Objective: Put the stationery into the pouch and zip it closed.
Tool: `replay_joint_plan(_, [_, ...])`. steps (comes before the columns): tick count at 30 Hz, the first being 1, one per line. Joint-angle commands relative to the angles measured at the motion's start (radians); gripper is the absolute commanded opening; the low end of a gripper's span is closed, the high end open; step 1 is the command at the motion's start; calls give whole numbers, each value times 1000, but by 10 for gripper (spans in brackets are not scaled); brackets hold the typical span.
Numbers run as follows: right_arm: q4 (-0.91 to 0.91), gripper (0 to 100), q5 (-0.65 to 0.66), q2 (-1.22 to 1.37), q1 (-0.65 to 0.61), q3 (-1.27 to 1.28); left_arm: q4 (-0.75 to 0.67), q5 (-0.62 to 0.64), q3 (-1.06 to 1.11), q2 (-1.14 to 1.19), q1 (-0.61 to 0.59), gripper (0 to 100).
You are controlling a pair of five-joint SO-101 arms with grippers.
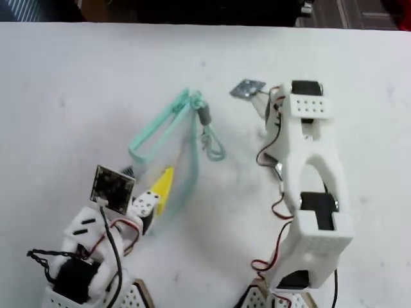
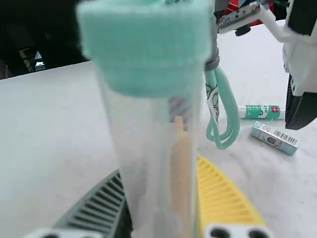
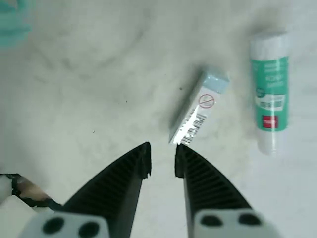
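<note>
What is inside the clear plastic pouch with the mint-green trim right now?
A tan pencil-like stick shows through the clear pouch; anything behind its mint fabric band is covered.

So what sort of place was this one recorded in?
Probably a robotics lab or hobby workbench: a plain white table, a white left arm and right arm with bare wiring, and stationery props: a pouch, glue stick and small box.

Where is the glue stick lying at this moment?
In the right wrist view the glue stick lies on the table, beside the small box ahead of the right tool; the left wrist view shows both past the pouch.
</note>
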Motion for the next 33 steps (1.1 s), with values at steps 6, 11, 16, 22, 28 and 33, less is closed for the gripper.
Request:
replay_joint_plan(6, [-236,220,-49,-71,-4,209,40,-69,-40,2,1,170])
replay_joint_plan(11, [-331,220,-97,-62,-21,227,44,-68,-48,2,1,170])
replay_joint_plan(16, [-418,220,-143,-61,-21,233,44,-68,-48,2,1,170])
replay_joint_plan(22, [-463,219,-143,-35,-21,235,44,-68,-46,2,1,170])
replay_joint_plan(28, [-507,219,-143,101,1,224,44,-68,-44,2,1,170])
replay_joint_plan(33, [-513,165,-144,105,-4,222,43,-68,-44,2,1,170])
